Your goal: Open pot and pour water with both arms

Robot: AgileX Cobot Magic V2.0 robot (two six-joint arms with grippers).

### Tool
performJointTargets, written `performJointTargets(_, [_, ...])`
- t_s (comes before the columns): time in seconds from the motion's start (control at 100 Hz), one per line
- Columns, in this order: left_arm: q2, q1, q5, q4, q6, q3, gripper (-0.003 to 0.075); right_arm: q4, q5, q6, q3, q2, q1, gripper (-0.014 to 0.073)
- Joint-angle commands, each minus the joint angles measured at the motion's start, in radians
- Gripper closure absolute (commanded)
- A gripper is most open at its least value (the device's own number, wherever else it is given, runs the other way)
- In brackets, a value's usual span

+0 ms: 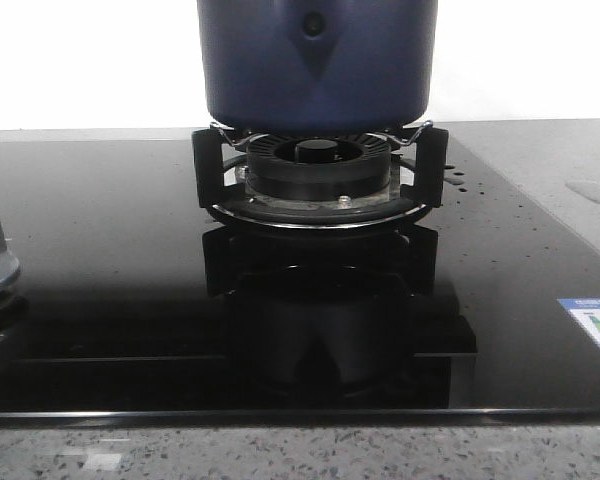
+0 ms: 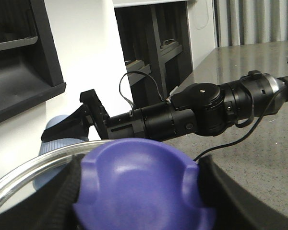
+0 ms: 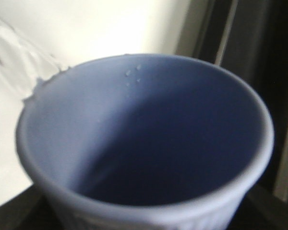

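Black glass hob (image 1: 100,250) is spreading beneath the pot (image 1: 280,70), which is sitting squarely on the burner stand (image 1: 318,165) with its top cut off by the front view, so whether it is open cannot be told from there. The glass lid (image 2: 19,177) is being carried by the left gripper (image 2: 144,194), whose fingers (image 2: 62,196) are clamping either side of the purple knob (image 2: 144,177). How far the lid is from the pot is not showing. The right gripper (image 2: 79,122) appears to be gripping the pale blue cup (image 3: 149,143), though its jaws are hidden behind the cup wall.

Risks, as I am judging them:
- the smooth rounded knob is offering little purchase, so a tilt could let the lid slide out onto the glass;
- the cup is filling the right wrist view, leaving the pot's rim unseen — a pour could be missing it;
- a wet patch (image 1: 595,190) is already lying to the right of the pot, and water drops (image 3: 133,76) are clinging inside the cup.
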Motion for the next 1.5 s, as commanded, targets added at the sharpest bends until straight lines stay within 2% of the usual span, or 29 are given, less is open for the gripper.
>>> performJointTargets(0.0, [-0.022, 0.002, -0.026, -0.093, -0.008, -0.030, 0.0436, -0.059, 0.066, -0.046, -0.051, -0.037, 0.025, 0.0377])
performJointTargets(0.42, [-0.022, 0.002, -0.024, -0.084, -0.008, -0.030, 0.0436, -0.057, 0.116, -0.055, -0.060, -0.037, 0.036, 0.0377])
performJointTargets(0.5, [-0.022, 0.002, -0.024, -0.082, -0.008, -0.030, 0.0436, -0.031, 0.112, 0.008, -0.060, -0.037, 0.036, 0.0377])
performJointTargets(0.66, [-0.022, 0.002, -0.024, -0.080, -0.008, -0.030, 0.0436, 0.178, 0.127, 0.373, -0.060, -0.037, 0.036, 0.0377])
performJointTargets(0.76, [-0.022, 0.002, -0.024, -0.080, -0.008, -0.030, 0.0436, 0.293, 0.243, 0.557, -0.060, -0.045, 0.036, 0.0377])
performJointTargets(0.86, [-0.022, 0.002, -0.027, -0.078, -0.008, -0.030, 0.0436, 0.454, 0.410, 0.660, -0.060, -0.068, 0.036, 0.0377])
performJointTargets(0.93, [-0.018, 0.002, -0.027, -0.078, -0.008, -0.030, 0.0436, 0.582, 0.516, 0.662, -0.058, -0.092, 0.031, 0.0377])
performJointTargets(0.99, [-0.011, 0.002, -0.027, -0.078, -0.008, -0.030, 0.0436, 0.652, 0.545, 0.662, -0.037, -0.123, 0.011, 0.0377])
performJointTargets(1.08, [0.004, 0.002, -0.027, -0.078, -0.008, -0.030, 0.0436, 0.711, 0.461, 0.669, 0.061, -0.189, -0.050, 0.0377])
performJointTargets(1.16, [0.018, 0.002, -0.027, -0.078, -0.008, -0.030, 0.0436, 0.713, 0.332, 0.734, 0.188, -0.249, -0.120, 0.0377])
performJointTargets(1.37, [0.040, 0.002, -0.025, -0.081, -0.008, -0.029, 0.0436, 0.713, -0.002, 0.913, 0.514, -0.350, -0.384, 0.0377])
performJointTargets(1.49, [0.051, 0.002, -0.023, -0.081, -0.008, -0.029, 0.0436, 0.748, -0.157, 0.925, 0.648, -0.344, -0.511, 0.0377])
